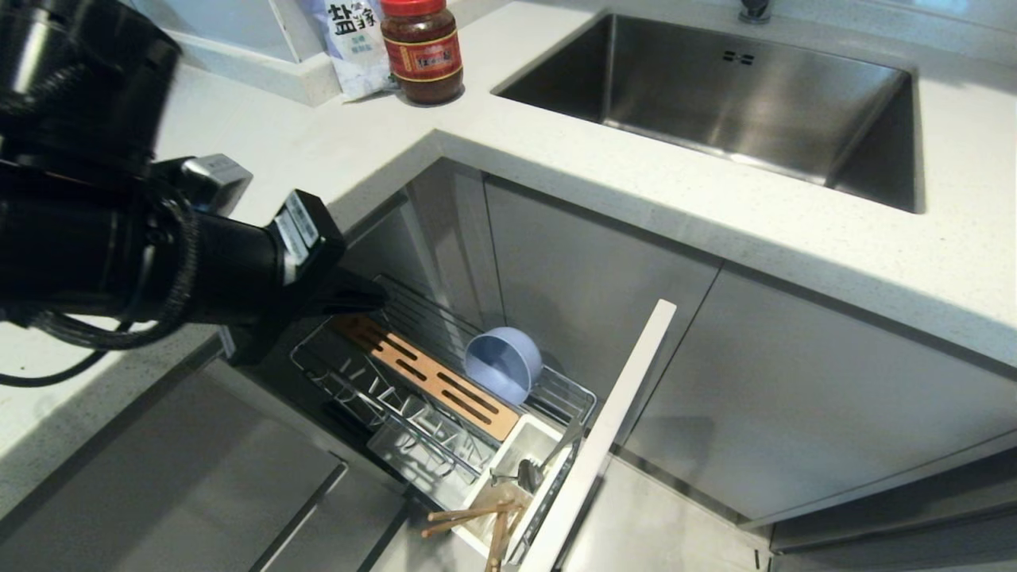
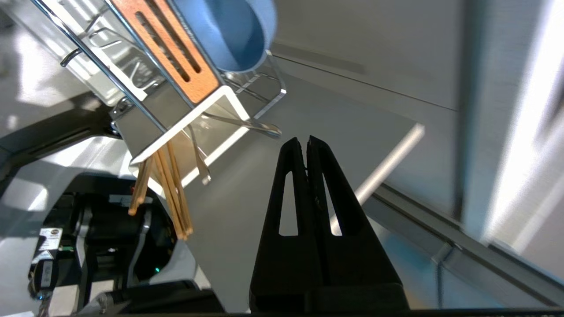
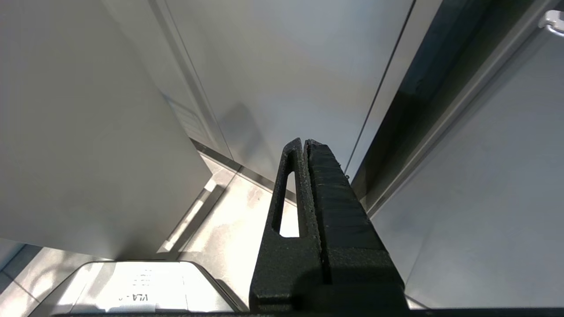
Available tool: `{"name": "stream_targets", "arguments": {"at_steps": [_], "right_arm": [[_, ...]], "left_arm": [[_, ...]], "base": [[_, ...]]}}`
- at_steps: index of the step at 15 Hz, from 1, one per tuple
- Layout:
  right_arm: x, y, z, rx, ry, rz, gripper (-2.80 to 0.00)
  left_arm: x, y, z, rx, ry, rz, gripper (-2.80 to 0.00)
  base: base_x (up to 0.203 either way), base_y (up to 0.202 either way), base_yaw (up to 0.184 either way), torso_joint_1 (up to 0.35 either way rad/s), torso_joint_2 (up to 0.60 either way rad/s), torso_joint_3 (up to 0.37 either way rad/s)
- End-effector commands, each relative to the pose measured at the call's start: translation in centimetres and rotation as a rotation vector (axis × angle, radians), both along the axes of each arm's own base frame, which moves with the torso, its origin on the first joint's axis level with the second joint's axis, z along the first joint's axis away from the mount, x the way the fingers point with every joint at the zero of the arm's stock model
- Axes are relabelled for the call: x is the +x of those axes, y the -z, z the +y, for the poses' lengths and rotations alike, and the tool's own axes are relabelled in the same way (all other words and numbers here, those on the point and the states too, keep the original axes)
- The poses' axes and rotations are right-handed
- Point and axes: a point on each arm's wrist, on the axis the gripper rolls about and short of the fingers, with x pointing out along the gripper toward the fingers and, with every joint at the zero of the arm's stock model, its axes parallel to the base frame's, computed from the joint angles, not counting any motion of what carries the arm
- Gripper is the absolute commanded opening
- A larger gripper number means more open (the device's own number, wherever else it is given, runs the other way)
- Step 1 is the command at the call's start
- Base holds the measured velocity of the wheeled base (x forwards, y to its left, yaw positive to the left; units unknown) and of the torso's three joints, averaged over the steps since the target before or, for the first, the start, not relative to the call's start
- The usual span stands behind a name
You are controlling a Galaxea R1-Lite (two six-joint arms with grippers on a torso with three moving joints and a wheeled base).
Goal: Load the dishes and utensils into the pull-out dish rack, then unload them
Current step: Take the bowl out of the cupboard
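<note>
Chopsticks point(image 1: 469, 520) lean out of the white utensil cup point(image 1: 548, 435) at the near end of the pull-out dish rack point(image 1: 334, 377), which stands drawn out below the counter, and beside them in the same cup we see a steel spoon point(image 1: 531, 474). Past the cup, a slotted wooden block point(image 1: 433, 377) runs along the middle of the chrome basket, and the blue-grey bowl point(image 1: 503, 363) sits tipped on its side in the wires to the right of the block. The pale grey cabinet front point(image 1: 604, 429) closes the rack's near end. Our left gripper point(image 1: 373, 298) hangs over the far end of the rack, fingers pressed together and holding nothing. Our right gripper point(image 3: 305, 143) is parked low beside grey cabinet panels, its fingers likewise together and empty. Farther off, the white speckled countertop point(image 1: 556, 171) wraps the corner; a steel sink point(image 1: 715, 95) is set into it at far right, and a red-lidded jar point(image 1: 421, 49) and a white packet point(image 1: 353, 40) stand at far left.
</note>
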Motion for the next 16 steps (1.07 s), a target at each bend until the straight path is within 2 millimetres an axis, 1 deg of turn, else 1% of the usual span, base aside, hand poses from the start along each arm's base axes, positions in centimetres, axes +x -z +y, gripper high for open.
{"name": "stream_targets", "arguments": {"at_steps": [1, 3, 5, 6, 9, 10, 11, 14, 16], "right_arm": [[0.0, 0.0, 0.0, 0.000, -0.001, -0.003, -2.80], [0.0, 0.0, 0.0, 0.000, -0.002, -0.003, -2.80], [0.0, 0.0, 0.0, 0.000, -0.002, -0.003, -2.80], [0.0, 0.0, 0.0, 0.000, -0.002, -0.003, -2.80], [0.0, 0.0, 0.0, 0.000, -0.001, -0.003, -2.80], [0.0, 0.0, 0.0, 0.000, -0.002, -0.003, -2.80], [0.0, 0.0, 0.0, 0.000, -0.002, -0.003, -2.80], [0.0, 0.0, 0.0, 0.000, 0.000, -0.003, -2.80], [0.0, 0.0, 0.0, 0.000, -0.001, -0.003, -2.80]], "left_arm": [[1.6, 3.4, -2.5, 0.055, -0.009, 0.045, -2.80], [2.3, 5.3, -3.9, 0.079, -0.028, 0.028, -2.80], [2.8, 7.0, -4.9, 0.082, -0.021, 0.022, -2.80], [3.2, 7.9, -5.3, 0.089, -0.021, 0.028, -2.80], [4.1, 9.6, -5.9, 0.097, -0.021, 0.031, -2.80], [4.5, 10.5, -6.2, 0.112, -0.017, 0.039, 0.00], [4.9, 11.2, -6.5, 0.124, -0.013, 0.042, 0.00], [6.3, 12.6, -6.9, 0.124, -0.030, 0.041, 0.00], [7.6, 14.2, -7.1, 0.144, -0.049, 0.066, 0.00]], "base": [[0.000, 0.000, 0.000, 0.000, 0.00, 0.000], [0.000, 0.000, 0.000, 0.000, 0.00, 0.000], [0.000, 0.000, 0.000, 0.000, 0.00, 0.000], [0.000, 0.000, 0.000, 0.000, 0.00, 0.000], [0.000, 0.000, 0.000, 0.000, 0.00, 0.000], [0.000, 0.000, 0.000, 0.000, 0.00, 0.000], [0.000, 0.000, 0.000, 0.000, 0.00, 0.000], [0.000, 0.000, 0.000, 0.000, 0.00, 0.000], [0.000, 0.000, 0.000, 0.000, 0.00, 0.000]]}}
